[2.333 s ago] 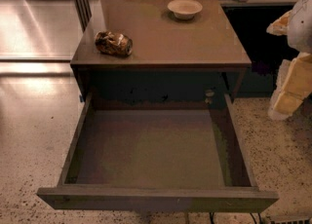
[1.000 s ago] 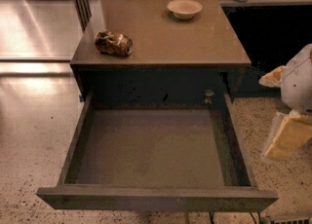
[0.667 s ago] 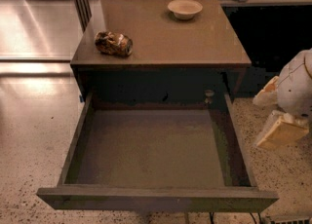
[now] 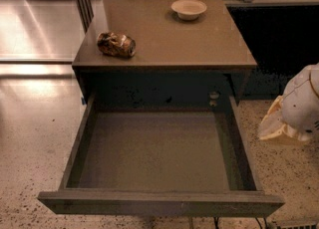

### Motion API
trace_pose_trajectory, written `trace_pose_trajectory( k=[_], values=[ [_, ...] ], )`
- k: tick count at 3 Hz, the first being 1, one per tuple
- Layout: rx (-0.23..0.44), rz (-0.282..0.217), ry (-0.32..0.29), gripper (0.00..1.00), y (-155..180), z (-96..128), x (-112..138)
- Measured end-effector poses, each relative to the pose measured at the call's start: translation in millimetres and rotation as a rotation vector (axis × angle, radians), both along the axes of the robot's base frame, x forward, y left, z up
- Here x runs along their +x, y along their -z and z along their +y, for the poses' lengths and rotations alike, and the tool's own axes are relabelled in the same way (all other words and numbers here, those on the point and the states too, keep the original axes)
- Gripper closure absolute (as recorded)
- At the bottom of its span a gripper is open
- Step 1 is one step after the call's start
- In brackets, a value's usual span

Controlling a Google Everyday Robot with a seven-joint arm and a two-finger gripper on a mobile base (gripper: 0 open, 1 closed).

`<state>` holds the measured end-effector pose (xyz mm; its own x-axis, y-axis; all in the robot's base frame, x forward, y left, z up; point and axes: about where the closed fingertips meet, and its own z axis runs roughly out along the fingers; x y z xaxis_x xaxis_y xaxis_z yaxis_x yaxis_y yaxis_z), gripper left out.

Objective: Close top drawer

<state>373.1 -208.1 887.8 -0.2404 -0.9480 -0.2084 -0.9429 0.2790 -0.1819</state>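
Speckled floor (image 4: 30,143); hand (image 4: 273,126) beside top drawer (image 4: 159,204)

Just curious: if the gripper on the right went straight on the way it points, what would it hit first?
Likely the speckled floor; the gripper, just right of the top drawer, seems aimed downward, though depth is unclear.

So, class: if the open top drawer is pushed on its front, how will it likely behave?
The drawer looks rigid and empty, so it should probably slide in lightly. Its front is wide, so an off-centre push may skew it. The claw sits to its right, not touching it.
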Motion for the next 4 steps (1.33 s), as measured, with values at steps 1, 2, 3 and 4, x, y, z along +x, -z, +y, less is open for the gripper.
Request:
trace_pose_trajectory(
  k=[1, 2, 3, 4],
  values=[
    [0.038, 0.039, 0.003, 1.00, 37, 9, -26],
    [0.101, 0.102, -0.029, 1.00, 73, 31, -55],
    [0.166, 0.171, -0.091, 1.00, 99, 60, -84],
    [0.166, 0.171, -0.091, 1.00, 99, 61, -84]
  ],
)
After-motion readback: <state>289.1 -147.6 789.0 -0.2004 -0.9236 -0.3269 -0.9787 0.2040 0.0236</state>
